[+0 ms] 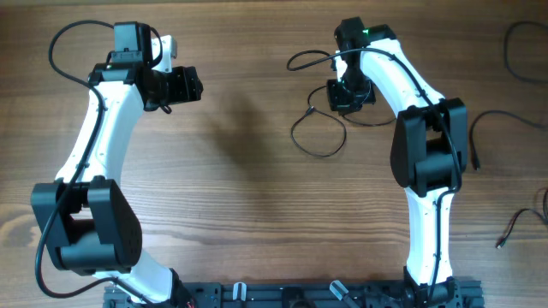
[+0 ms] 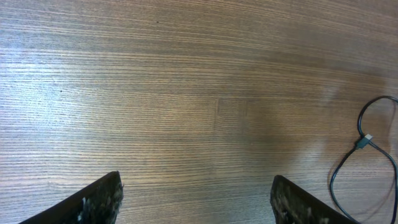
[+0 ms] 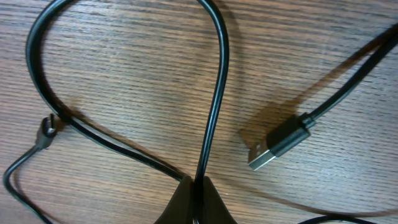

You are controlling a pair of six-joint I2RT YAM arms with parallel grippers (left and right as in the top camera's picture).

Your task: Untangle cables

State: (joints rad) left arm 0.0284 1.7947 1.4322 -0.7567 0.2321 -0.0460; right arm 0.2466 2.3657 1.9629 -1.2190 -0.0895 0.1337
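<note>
Thin black cables (image 1: 317,128) lie in loose loops on the wooden table, left of my right gripper. My right gripper (image 1: 347,96) is shut on one black cable (image 3: 214,112), which runs up from between its fingertips (image 3: 198,186) and curves into a loop. A USB plug (image 3: 277,144) lies to the right of the fingers and a small plug tip (image 3: 45,132) lies at the left. My left gripper (image 1: 190,85) is open and empty over bare wood; its two fingers show at the bottom of the left wrist view (image 2: 196,199). A cable loop with a plug (image 2: 367,140) shows at that view's right edge.
More black cables lie at the table's far right: one at the top right (image 1: 522,51), one by the right arm (image 1: 497,128), and one with a red tip at the lower right (image 1: 518,224). The arm bases stand on a black rail (image 1: 291,295) at the front edge.
</note>
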